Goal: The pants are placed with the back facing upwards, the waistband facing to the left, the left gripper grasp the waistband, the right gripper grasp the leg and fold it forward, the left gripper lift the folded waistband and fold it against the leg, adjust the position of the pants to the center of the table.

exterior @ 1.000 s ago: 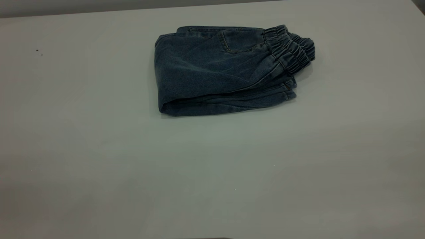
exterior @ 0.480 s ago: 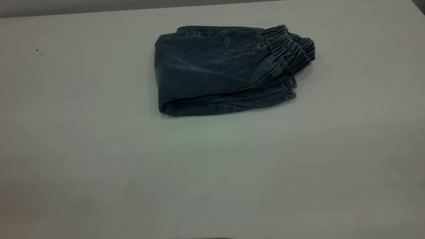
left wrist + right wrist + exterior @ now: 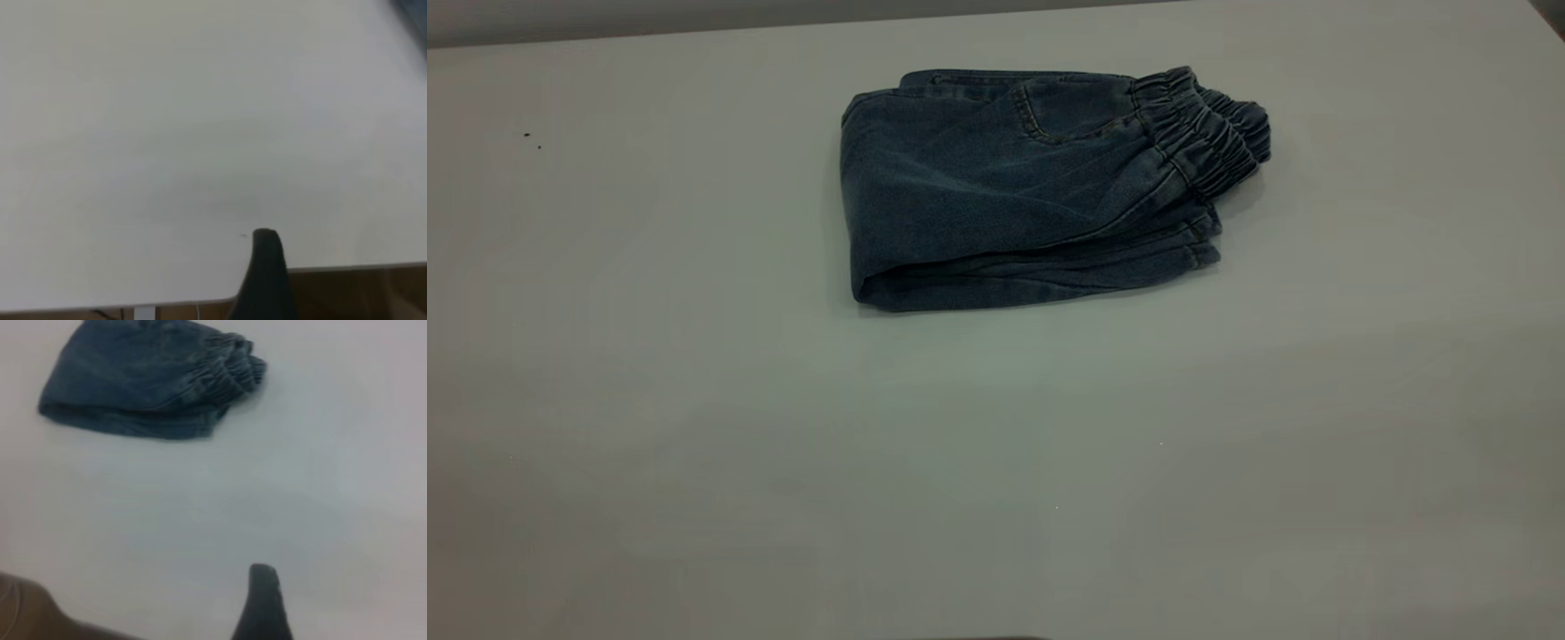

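Although the denim shorts [image 3: 1032, 187] lay folded, long axis across the table [image 3: 694, 444], your right gripper [image 3: 263, 600] sat nearer them; whether either claw was apart, I couldn't tell.

Folded blue denim pants [image 3: 1014, 191], waistband [image 3: 1205, 133] right, seemingly flat on table [image 3: 996, 444]

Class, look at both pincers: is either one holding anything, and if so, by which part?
Nothing is held. The folded pants lie alone on the table, untouched; neither pincer is near them.
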Controlling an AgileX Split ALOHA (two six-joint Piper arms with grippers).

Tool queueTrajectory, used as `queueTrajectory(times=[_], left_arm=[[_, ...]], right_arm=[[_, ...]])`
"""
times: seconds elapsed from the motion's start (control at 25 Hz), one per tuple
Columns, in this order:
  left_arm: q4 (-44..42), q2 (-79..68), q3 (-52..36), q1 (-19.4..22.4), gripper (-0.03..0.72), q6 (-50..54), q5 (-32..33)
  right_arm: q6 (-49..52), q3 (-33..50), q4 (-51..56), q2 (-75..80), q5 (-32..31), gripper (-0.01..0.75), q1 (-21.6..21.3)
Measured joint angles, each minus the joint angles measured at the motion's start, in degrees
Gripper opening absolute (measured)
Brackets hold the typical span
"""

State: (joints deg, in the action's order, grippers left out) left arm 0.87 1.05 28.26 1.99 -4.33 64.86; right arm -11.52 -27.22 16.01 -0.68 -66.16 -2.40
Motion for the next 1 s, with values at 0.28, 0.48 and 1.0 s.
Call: queueTrajectory(times=[0.28,0.48,1.0], left_arm=[[0.00,0.00,0.00,0.40,0.537,0.00,0.00],[0.00,0.00,0.00,0.40,0.537,0.00,0.00],[0.00,0.00,0.00,0.40,0.537,0.00,0.00]], right_arm=[[0.00,0.00,0.08,0.00,0.00,0.475,-1.19],[0.26,0.00,-1.12,0.00,0.00,0.475,-1.19],[14.36,0.00,-12.55,0.00,0.75,0.475,-1.19]])
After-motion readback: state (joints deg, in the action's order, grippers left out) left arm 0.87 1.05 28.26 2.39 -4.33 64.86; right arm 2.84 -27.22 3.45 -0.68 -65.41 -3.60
